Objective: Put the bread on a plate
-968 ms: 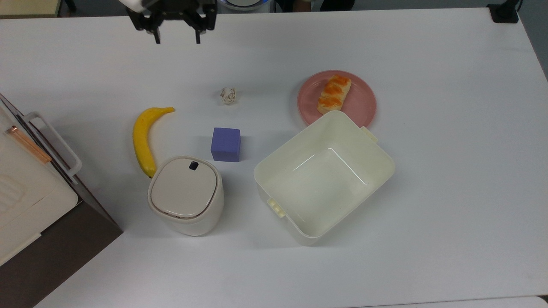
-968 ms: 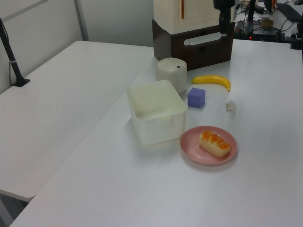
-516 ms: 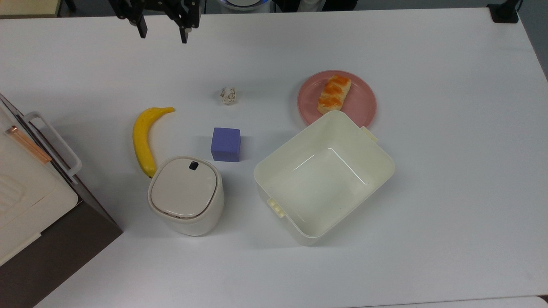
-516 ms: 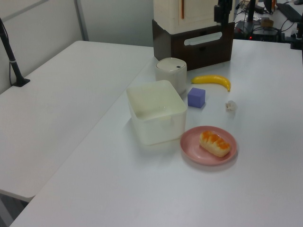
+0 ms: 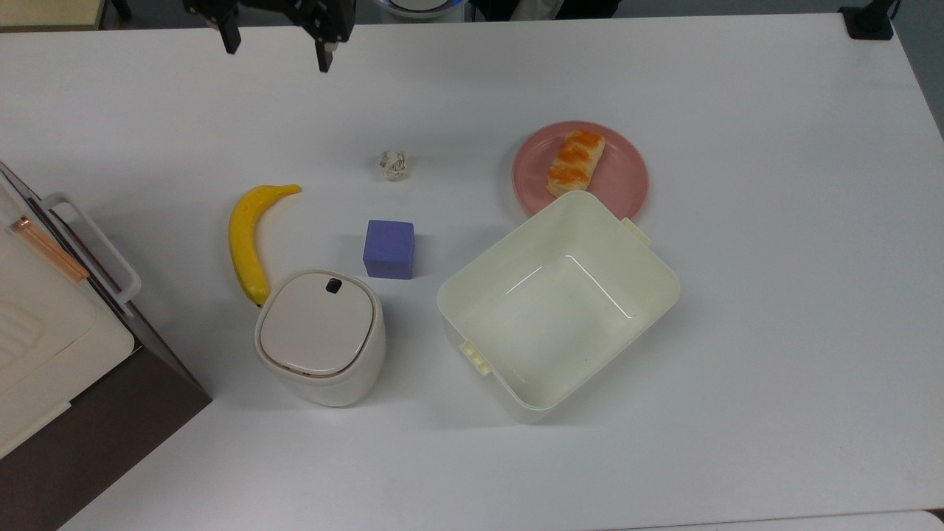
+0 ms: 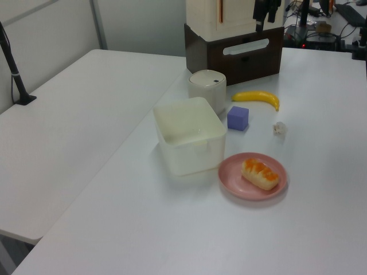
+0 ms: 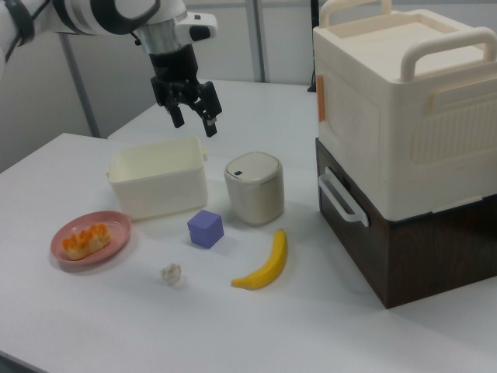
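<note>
We see the gripper [image 7: 193, 122] held high above the table [image 5: 774, 295], its two fingers pointing down and spread wide apart with nothing between them; in the top view it sits at the upper left edge, well apart from everything. Our arm [image 7: 116, 14] reaches in from the right view's upper left. The bread [image 5: 575, 163] lies on the pink plate [image 5: 627, 181], which touches the corner of the cream tub [image 5: 558, 306]. The banana [image 5: 247, 237], purple cube [image 5: 389, 249], paper ball [image 5: 393, 164] and lidded bin [image 5: 318, 337] rest nearby.
</note>
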{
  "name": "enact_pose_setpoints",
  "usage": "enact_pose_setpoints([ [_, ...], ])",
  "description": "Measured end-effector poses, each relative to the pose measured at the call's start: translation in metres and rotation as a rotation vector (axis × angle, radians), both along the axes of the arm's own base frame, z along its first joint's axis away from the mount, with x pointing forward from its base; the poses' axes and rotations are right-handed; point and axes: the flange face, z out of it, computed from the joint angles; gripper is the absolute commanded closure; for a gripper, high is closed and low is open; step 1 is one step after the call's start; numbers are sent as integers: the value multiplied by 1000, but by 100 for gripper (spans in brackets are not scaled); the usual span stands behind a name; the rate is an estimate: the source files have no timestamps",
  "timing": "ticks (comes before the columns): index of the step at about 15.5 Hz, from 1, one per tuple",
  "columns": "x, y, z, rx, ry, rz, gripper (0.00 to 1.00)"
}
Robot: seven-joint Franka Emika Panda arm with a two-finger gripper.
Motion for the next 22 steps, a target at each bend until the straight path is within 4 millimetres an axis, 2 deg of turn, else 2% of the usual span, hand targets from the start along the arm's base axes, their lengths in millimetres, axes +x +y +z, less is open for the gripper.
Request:
enact_pose_setpoints([
  [2,-7,1,1,2,4,0,0],
  [8,-26,4,-15,9,48,2,0],
  [18,-31,8,-29,11,79,67,0],
  [22,-31,13,-29,43,73,69,0],
])
